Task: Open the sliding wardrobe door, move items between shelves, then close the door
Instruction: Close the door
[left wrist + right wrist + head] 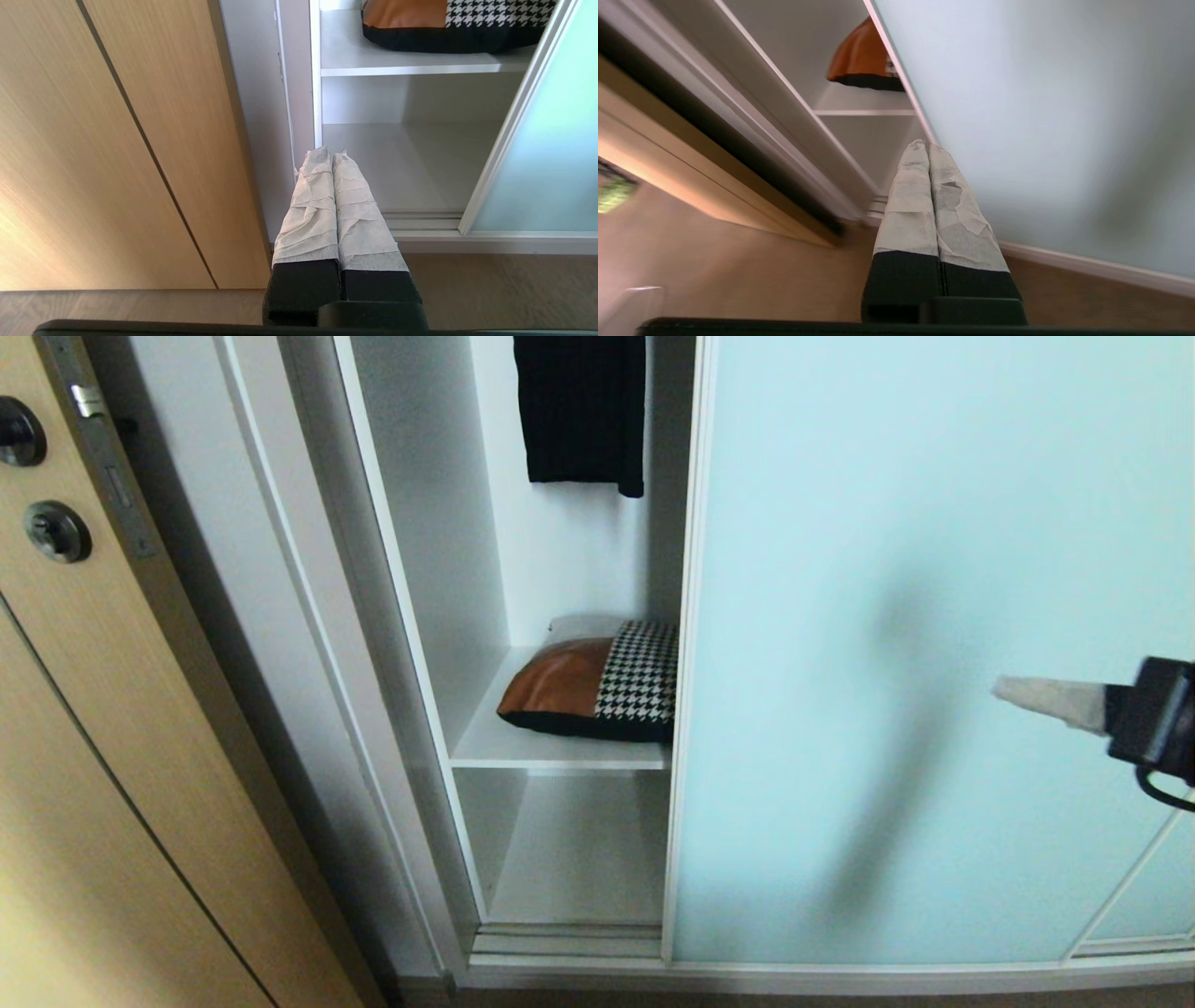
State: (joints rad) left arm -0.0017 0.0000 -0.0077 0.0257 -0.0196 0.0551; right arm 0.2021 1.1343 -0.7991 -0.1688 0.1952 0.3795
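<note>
Sliding wardrobe door (934, 663) part open, cushion (597, 695) on upper shelf (523, 747), half behind door frame. Right tool (1013, 695) closed, empty, in front of glass; left tool (329, 156) closed, low, idle. Likely next: withdraw right tool to the right, leaving door as it is, avoid pressing mid-glass.

A tan wood-grain door (112, 784) stands at the left, with two dark round hardware pieces (37, 485) near its edge and a metal latch plate (89, 401). A plain black garment (581, 411) hangs inside the wardrobe. Brown wood-look floor (504, 289) runs below.
</note>
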